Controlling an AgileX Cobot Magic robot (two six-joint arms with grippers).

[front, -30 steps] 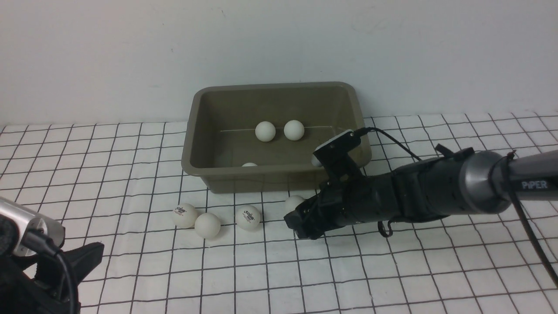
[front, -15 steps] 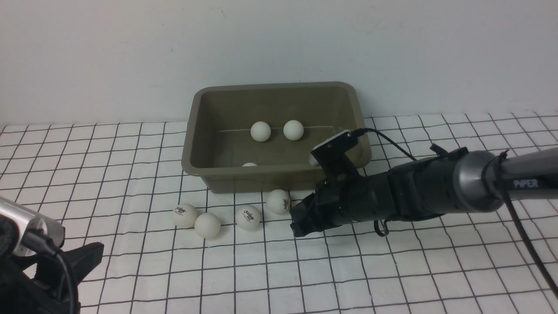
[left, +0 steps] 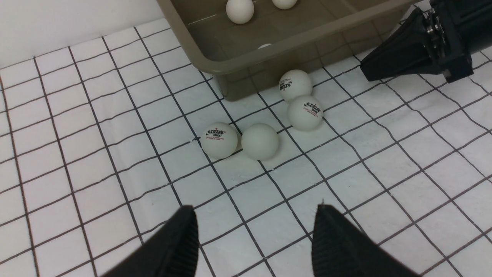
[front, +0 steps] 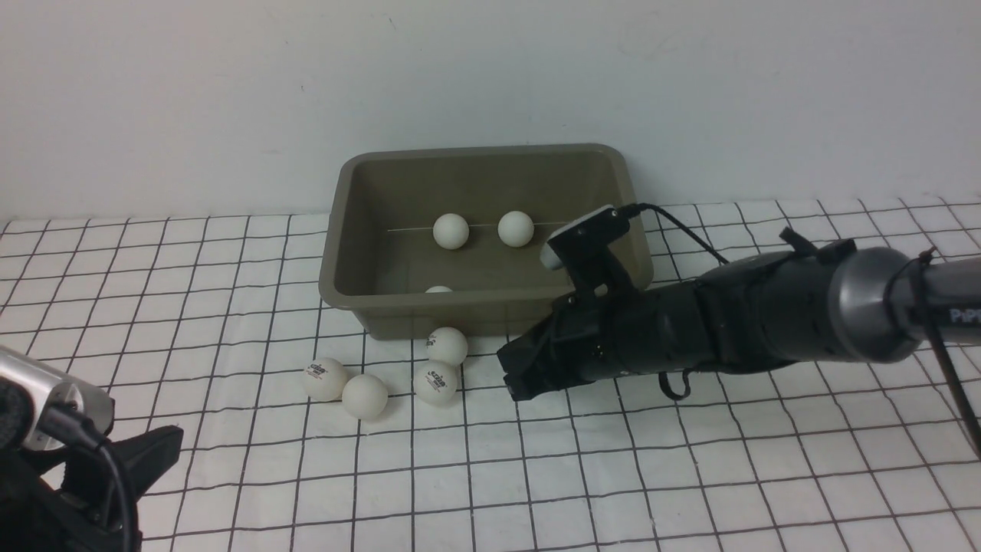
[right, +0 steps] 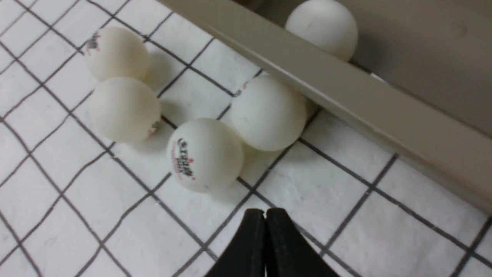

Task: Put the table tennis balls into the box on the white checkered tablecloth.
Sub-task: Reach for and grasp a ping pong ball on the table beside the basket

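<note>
Balls point(front: 365, 395), four of them, lie loose on the white checkered tablecloth point(front: 690, 475) just in front of the box point(front: 490, 318). Three more table tennis balls point(front: 451, 230) are already inside it, two towards the far wall and one half hidden behind the near one.

The right gripper point(right: 265, 221) hangs low beside the loose cluster, jaws pressed flat together with nothing between them. That's an empty claw! Nearest its tip is the logo ball point(right: 205, 154), which touches the wall-side ball point(right: 268, 112) resting against the box's near wall.

To make this pick clean, I'd say it wants to spread those jaws wide first. Then it should come down squarely over the logo ball and close across its middle. These things are light, and a glancing touch would likely send one rolling into its neighbours. Over on the other side the left gripper point(left: 254, 211) hovers above the cloth, jaws apart, holding nothing.
</note>
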